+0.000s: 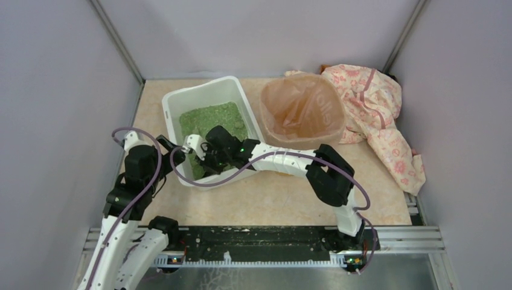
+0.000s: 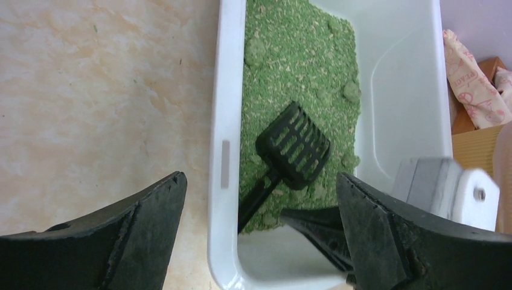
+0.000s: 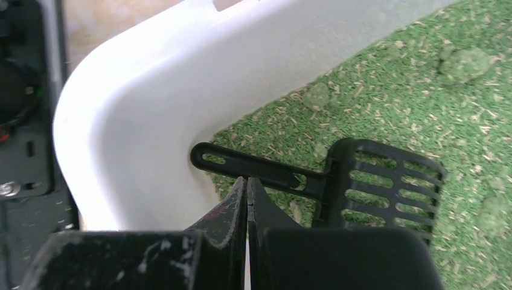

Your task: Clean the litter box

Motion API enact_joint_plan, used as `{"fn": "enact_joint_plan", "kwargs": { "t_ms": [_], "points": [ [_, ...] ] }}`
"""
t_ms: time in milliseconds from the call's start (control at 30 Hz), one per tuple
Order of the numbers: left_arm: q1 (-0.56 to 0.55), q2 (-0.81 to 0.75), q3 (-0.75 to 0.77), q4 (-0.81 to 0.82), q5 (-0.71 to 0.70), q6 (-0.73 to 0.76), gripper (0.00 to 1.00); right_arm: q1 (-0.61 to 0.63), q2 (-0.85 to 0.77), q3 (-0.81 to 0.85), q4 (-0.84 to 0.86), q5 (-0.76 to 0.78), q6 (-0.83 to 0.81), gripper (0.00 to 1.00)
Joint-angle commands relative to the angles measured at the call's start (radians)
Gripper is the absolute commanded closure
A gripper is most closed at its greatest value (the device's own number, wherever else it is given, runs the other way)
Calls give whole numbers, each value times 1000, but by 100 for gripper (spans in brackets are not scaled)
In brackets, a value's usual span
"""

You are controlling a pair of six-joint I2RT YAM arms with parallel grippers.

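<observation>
The white litter box holds green litter with several clumps. A black slotted scoop lies flat on the litter near the box's front left corner, its handle pointing at the wall. My right gripper is shut with nothing between its fingers, and its tips sit right at the handle's edge. My left gripper is open above the box's near corner, one finger outside the left wall and one over the inside. In the top view the right gripper reaches into the box from the right.
A bin lined with an orange bag stands just right of the litter box. A pink floral cloth is heaped at the back right. Purple walls close in both sides and the back. A metal rail runs along the near edge.
</observation>
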Motion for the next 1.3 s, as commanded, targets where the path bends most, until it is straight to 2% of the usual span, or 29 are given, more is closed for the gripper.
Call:
{"fn": "enact_joint_plan", "kwargs": {
  "t_ms": [0,200,333,433,600,800,933,1100,1267],
  "points": [
    [-1,-28,-9,22,-63,-30,1,78,-38,-148,-51,-145,93,100],
    [-1,-41,-12,26,-94,-26,1,77,-107,-201,-7,-140,103,100],
    [-1,-35,-7,24,-117,-40,1,22,-158,-211,45,-133,154,100],
    [0,-41,16,-36,-201,-118,1,-21,-160,-202,82,-117,168,100],
    [0,-105,74,-125,-288,-190,3,-15,-50,-79,34,-132,133,100],
    [-1,-165,104,-226,-410,-228,5,57,88,74,26,-178,149,100],
    [-1,-167,101,-259,-420,-248,4,94,170,175,28,-246,188,100],
    [-1,-169,88,-258,-458,-240,4,123,168,194,81,-323,241,100],
    [-1,-163,58,-207,-474,-222,4,133,106,127,94,-279,221,100]
  ]
}}
